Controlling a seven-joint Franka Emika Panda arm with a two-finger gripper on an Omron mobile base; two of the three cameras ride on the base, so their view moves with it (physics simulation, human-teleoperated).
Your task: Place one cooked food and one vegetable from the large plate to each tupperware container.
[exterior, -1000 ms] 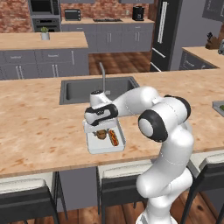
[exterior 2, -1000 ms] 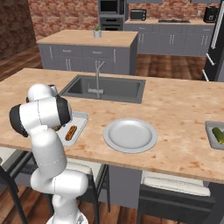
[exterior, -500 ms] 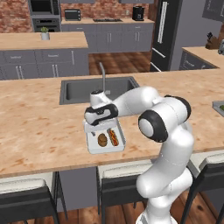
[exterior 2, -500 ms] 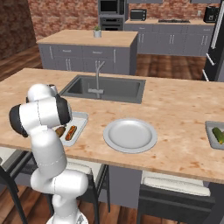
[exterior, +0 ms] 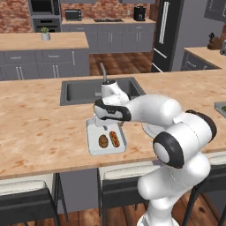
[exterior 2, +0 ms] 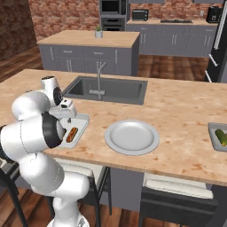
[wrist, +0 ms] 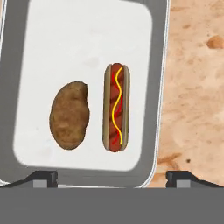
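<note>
Gripper point(wrist: 111, 177) wide open over hot dog point(wrist: 116, 113), lengthwise beside potato point(wrist: 69, 115).

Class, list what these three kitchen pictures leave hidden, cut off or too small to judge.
- Far container, right base view: cut by the right edge; only a green vegetable shows.
- Near container, left base view: its far end is hidden behind the arm.
- Claw, hand view: only its tips show.

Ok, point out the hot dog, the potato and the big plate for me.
hot dog point(wrist: 116, 113), hand view, middle of the sausage
potato point(wrist: 69, 116), hand view, centre of its brown skin
plate point(exterior 2: 131, 137), right base view, bare middle of the dish
</note>
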